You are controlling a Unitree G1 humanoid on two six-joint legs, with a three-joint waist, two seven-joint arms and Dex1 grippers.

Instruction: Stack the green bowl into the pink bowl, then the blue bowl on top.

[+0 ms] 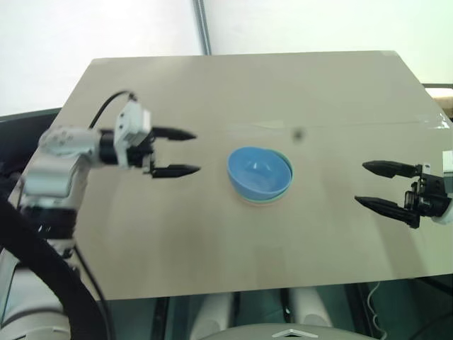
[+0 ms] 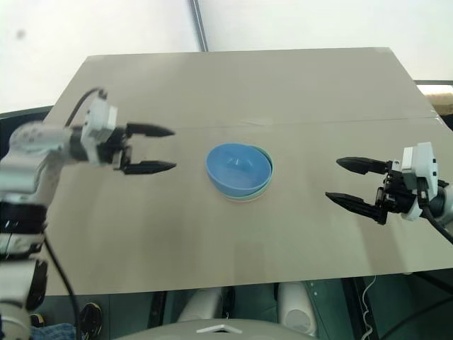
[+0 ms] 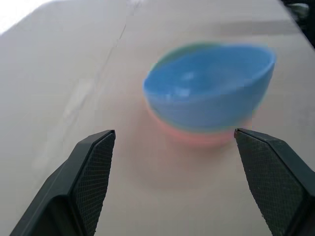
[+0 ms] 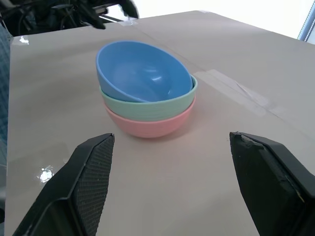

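Both pincers, left pincer (image 1: 185, 151) and right pincer (image 1: 375, 185), stood released, empty, either side of mid-bench stack: blue bowl (image 4: 138, 73) in green bowl (image 4: 184, 98) in pink bowl (image 4: 147, 125). Stacking judged complete; nothing left.

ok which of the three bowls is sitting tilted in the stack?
The blue bowl, the top one. Its rim leans to one side, while the green bowl and the pink bowl beneath it sit level.
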